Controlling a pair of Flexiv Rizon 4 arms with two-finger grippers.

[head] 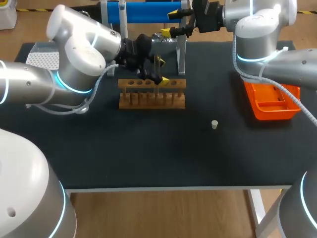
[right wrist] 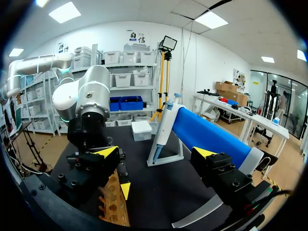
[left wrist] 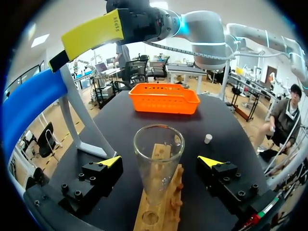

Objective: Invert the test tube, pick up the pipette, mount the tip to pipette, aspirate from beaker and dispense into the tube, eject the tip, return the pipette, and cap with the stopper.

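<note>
A clear glass test tube point(left wrist: 158, 163) stands mouth up in the wooden rack point(head: 152, 94). My left gripper point(head: 159, 72) hangs over the rack, open, its yellow-tipped fingers point(left wrist: 111, 161) on either side of the tube without touching it. The white pipette point(head: 143, 12) hangs upright on its white stand point(right wrist: 163, 144) at the back of the table. My right gripper point(head: 171, 23) is open beside the pipette point(right wrist: 207, 134), holding nothing. A small white stopper point(head: 214, 124) lies on the black mat, right of the rack.
An orange bin point(head: 272, 101) sits at the right side of the table. A white tip box point(head: 42, 55) stands at the back left. The rack point(left wrist: 159, 207) has several empty holes.
</note>
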